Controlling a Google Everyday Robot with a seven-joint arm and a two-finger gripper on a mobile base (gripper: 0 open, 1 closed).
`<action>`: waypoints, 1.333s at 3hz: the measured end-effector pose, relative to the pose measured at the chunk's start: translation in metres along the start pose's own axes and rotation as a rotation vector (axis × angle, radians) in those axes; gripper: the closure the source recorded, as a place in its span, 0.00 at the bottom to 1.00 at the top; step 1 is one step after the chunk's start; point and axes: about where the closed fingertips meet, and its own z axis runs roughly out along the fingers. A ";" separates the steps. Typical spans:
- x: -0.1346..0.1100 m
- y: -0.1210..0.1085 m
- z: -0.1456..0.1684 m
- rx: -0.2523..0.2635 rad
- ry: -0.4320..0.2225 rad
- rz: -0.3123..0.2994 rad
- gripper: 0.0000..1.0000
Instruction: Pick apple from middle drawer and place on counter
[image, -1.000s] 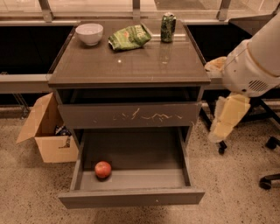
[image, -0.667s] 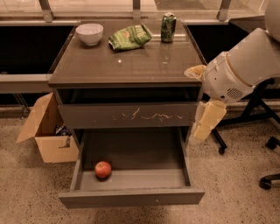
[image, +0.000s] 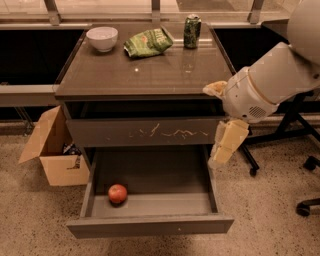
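The small red apple (image: 117, 193) lies in the front left corner of the open middle drawer (image: 150, 226), which is pulled out toward me. The glossy counter (image: 145, 75) tops the cabinet above it. My gripper (image: 227, 143) hangs from the white arm at the cabinet's right side, over the drawer's right wall, level with the scratched drawer front. It is well to the right of the apple and above it, and holds nothing that I can see.
A white bowl (image: 102, 38), a green chip bag (image: 148, 42) and a green can (image: 192, 31) stand at the back of the counter. The scratched drawer front (image: 145, 132) is closed. A cardboard box (image: 52, 150) sits left of the cabinet. Chair legs (image: 300, 145) stand at the right.
My arm and gripper have moved left, from off the cabinet's right side to over the open drawer's right edge. The apple and drawer have not moved.
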 end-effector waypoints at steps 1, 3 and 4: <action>-0.013 0.003 0.042 -0.050 -0.058 -0.023 0.00; -0.039 0.004 0.109 -0.079 -0.170 -0.059 0.00; -0.037 0.005 0.139 -0.107 -0.175 -0.069 0.00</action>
